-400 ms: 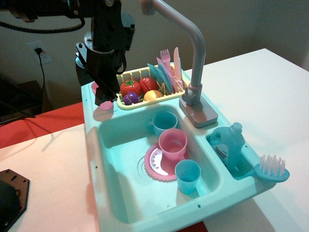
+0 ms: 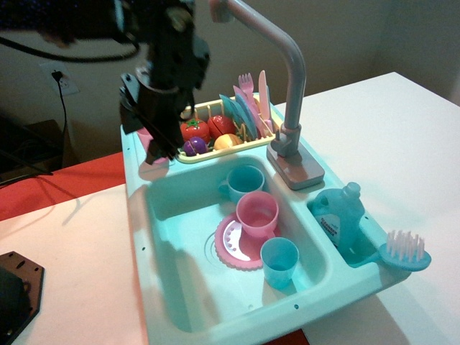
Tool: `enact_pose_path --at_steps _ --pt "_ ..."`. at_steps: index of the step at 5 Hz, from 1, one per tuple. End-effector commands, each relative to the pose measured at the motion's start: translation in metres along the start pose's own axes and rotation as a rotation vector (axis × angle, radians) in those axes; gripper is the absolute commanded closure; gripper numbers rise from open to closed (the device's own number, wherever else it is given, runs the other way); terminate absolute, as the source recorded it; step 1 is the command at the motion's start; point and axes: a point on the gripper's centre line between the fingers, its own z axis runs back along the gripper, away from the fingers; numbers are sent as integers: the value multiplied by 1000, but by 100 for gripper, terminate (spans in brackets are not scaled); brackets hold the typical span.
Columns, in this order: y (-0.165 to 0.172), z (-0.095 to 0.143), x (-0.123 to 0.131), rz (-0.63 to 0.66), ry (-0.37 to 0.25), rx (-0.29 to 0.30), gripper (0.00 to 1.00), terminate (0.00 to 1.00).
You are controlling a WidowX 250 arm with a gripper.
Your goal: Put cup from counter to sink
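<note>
The small pale pink cup [image 2: 152, 166] stands on the light-teal counter [image 2: 134, 180] at the sink unit's back left corner, left of the yellow dish rack. My black gripper [image 2: 155, 149] has come down from above and its fingers [image 2: 159, 140] are in front of the cup, hiding most of it. The cup's base still looks to be resting on the ledge. The teal sink [image 2: 180, 287] lies just in front and to the right of the cup.
In the basin are a blue cup [image 2: 244, 180], a salmon-pink cup [image 2: 257, 213] on a pink plate [image 2: 228, 244], and another blue cup [image 2: 279, 261]. The yellow dish rack [image 2: 215, 133] holds toy food and cutlery. A grey faucet [image 2: 291, 93], a blue soap bottle [image 2: 338, 215] and a brush [image 2: 406, 251] stand at the right.
The arm's upper body has shifted slightly right and turned. The fingers stay at the cup, and the cup has not visibly left the ledge.
</note>
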Motion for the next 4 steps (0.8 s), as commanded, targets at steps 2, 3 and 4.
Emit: enact_pose_path --at_steps 2,3,4 --pt "15 8 29 80 -22 -4 0 0" --pt "16 4 30 81 -11 -3 0 0" --pt "12 -11 23 67 -15 18 100 0"
